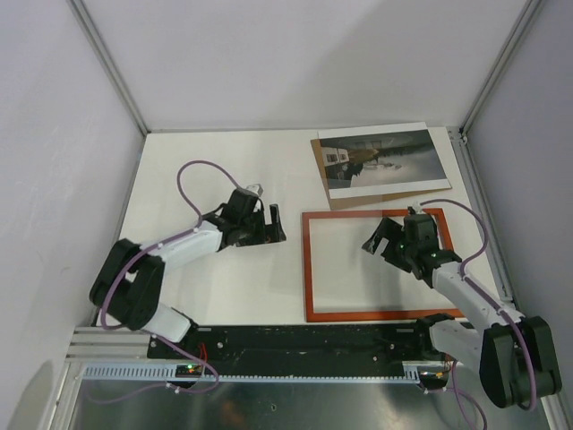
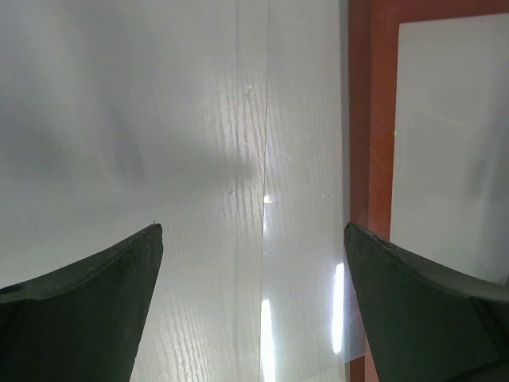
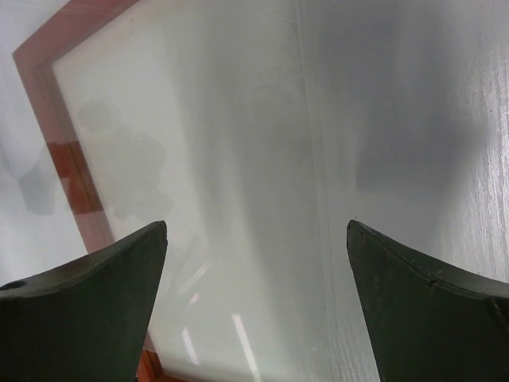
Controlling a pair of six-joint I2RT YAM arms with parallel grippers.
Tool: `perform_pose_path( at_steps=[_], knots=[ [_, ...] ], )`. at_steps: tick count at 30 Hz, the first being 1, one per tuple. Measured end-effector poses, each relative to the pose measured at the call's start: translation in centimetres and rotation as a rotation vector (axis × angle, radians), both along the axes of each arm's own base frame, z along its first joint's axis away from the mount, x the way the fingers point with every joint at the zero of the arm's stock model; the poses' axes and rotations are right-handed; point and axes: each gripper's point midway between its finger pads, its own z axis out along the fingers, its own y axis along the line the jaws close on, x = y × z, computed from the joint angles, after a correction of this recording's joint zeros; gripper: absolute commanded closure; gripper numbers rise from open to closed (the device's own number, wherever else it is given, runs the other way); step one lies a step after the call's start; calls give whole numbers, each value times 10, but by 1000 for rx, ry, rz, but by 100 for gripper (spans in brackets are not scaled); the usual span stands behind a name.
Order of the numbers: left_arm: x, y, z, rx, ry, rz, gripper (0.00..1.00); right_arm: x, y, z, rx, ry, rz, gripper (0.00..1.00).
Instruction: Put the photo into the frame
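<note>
The red-orange frame [image 1: 309, 269] lies flat at the centre right of the table. The photo [image 1: 380, 154], a dim scene with a white border, lies behind it on a brown backing board [image 1: 329, 195]. My left gripper [image 1: 276, 224] is open and empty just left of the frame's left bar [image 2: 370, 119]. A clear pane [image 2: 306, 199] lies under it, overlapping that bar. My right gripper [image 1: 376, 233] is open and empty above the frame's upper right part. In the right wrist view its fingers [image 3: 111, 294] hang over the inside of the frame [image 3: 48, 103].
Grey walls and metal corner posts [image 1: 107, 63] close in the white table on three sides. A black rail [image 1: 304, 345] with the arm bases runs along the near edge.
</note>
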Motion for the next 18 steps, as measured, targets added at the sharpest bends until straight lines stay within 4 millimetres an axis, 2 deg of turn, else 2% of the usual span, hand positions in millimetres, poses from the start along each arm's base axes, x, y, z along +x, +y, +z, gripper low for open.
perform_pose_path(
  at_steps=[4,8,18],
  knots=[
    [4,-10,-18,-27,68,-46,0,0,-1,-13,3,21,-8,1],
    [11,-23,-27,-58,104,-83,0,0,-1,-22,6,35,-8,1],
    [41,-46,-24,-153,94,-136,0,13,7,-20,49,0,14,1]
  ],
)
